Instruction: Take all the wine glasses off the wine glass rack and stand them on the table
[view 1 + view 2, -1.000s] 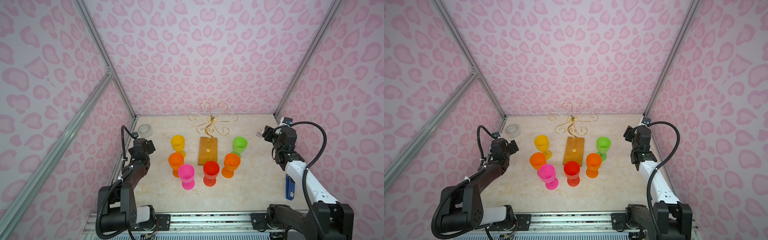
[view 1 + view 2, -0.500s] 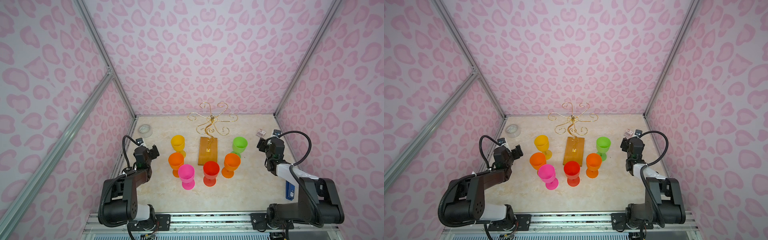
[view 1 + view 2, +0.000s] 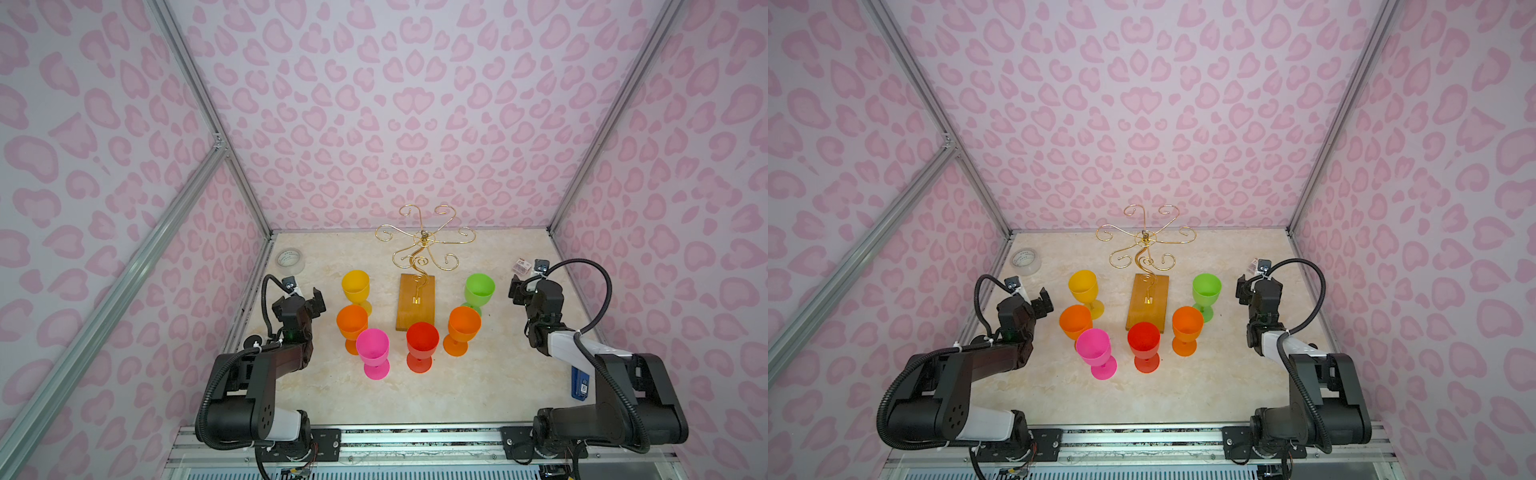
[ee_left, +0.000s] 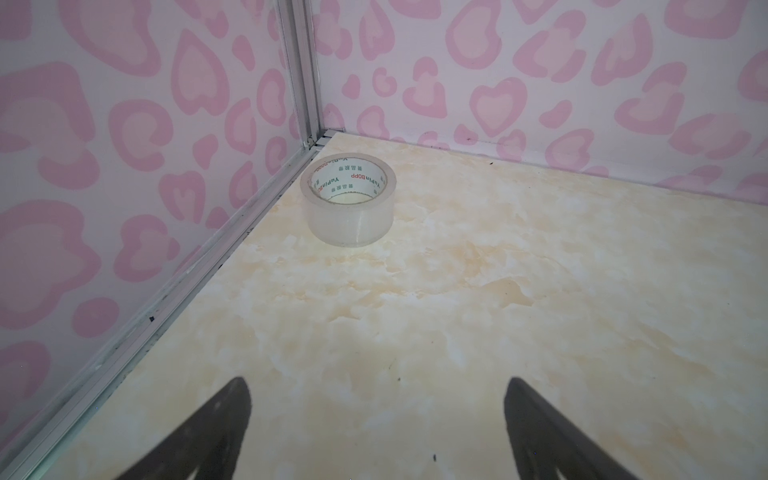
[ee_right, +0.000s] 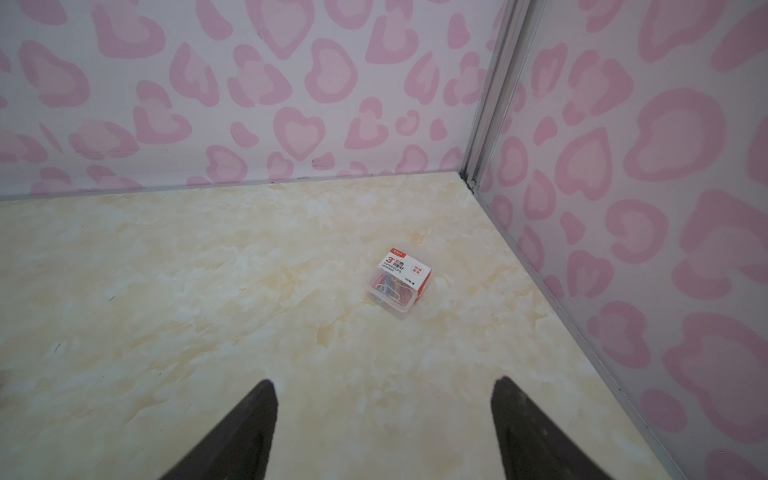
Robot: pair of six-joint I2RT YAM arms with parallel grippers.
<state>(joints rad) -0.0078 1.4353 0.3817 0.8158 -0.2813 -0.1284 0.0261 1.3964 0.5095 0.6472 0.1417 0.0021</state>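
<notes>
The wine glass rack [image 3: 424, 240] [image 3: 1144, 240], gold wire on an amber wooden base [image 3: 415, 301], stands at the middle back, and nothing hangs from its arms. Several coloured wine glasses stand upright on the table around the base: yellow [image 3: 355, 286], orange [image 3: 352, 322], pink [image 3: 372, 347], red [image 3: 422, 340], a second orange [image 3: 464, 324] and green [image 3: 479, 289]. My left gripper [image 3: 311, 300] [image 4: 376, 380] is open and empty, left of the yellow glass. My right gripper [image 3: 515, 289] [image 5: 384, 380] is open and empty, right of the green glass.
A roll of clear tape [image 3: 289, 261] [image 4: 349, 203] lies in the back left corner. A small box of paper clips [image 3: 521, 266] [image 5: 401, 282] lies near the back right corner. A blue object [image 3: 579, 384] rests by the right wall. Pink patterned walls close in three sides.
My right arm has folded down and back toward the front rail. The left jaws have spread a little wider. Rack and glasses have not moved.
</notes>
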